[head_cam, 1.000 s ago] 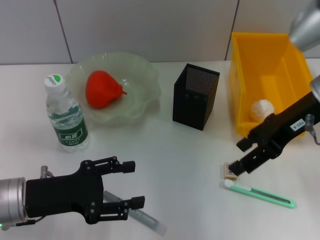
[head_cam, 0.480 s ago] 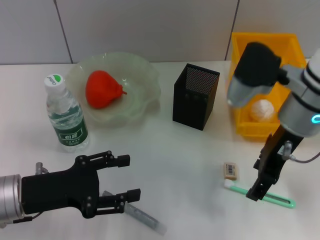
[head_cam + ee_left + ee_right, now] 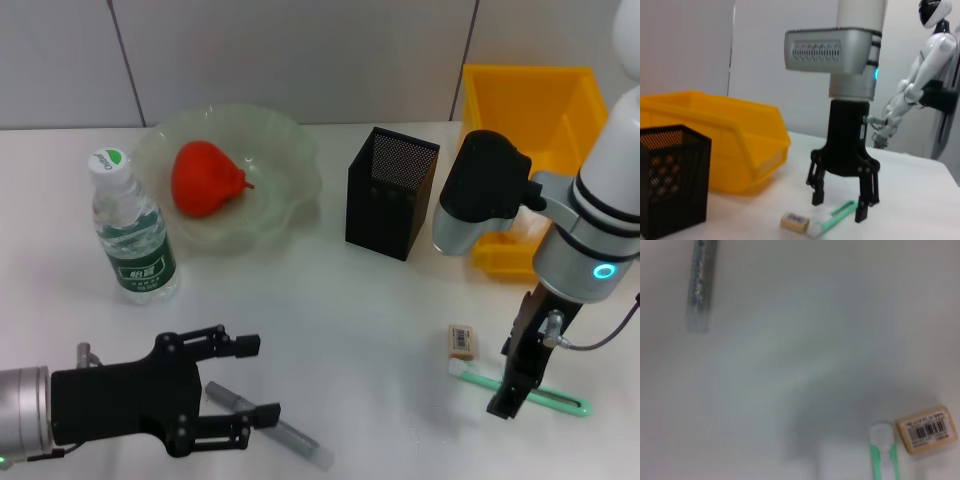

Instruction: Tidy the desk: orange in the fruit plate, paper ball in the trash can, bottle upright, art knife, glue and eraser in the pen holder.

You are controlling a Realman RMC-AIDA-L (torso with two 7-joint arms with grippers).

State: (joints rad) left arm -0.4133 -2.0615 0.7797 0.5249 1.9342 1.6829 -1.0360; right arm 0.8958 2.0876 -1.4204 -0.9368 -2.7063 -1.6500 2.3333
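Pointing straight down at the bench [image 3: 380,310], the right gripper [image 3: 517,379] stands with its fingers spread, straddling the knife [image 3: 520,389], a green-and-white stick lying flat at the near right. The eraser [image 3: 460,341] lies just left of that gripper, beside the knife's white tip and apart from the fingers.

The left gripper [image 3: 243,396] hangs low at the near left, fingers open, the near one overlapping the glue [image 3: 268,427] in the view, a grey tube lying at a slant; whether that finger touches it cannot be told.

The orange [image 3: 205,177] sits in the plate [image 3: 290,135] at the far left. The bottle [image 3: 132,230] stands upright just near-left of the plate. The holder [image 3: 391,193] stands at the middle, with the bin [image 3: 530,100] to its right, partly behind the right arm; the paper ball is hidden.

The left wrist view alone shows the right gripper [image 3: 840,209] from the side: both fingertips reach almost to the bench, the knife [image 3: 832,219] between them and the eraser [image 3: 794,222] just outside, with the holder [image 3: 671,180] and bin [image 3: 730,145] beyond. The right wrist view shows the eraser's [image 3: 927,429] barcode label, the knife's tip [image 3: 882,450] next to it, and the glue [image 3: 701,285] well apart.
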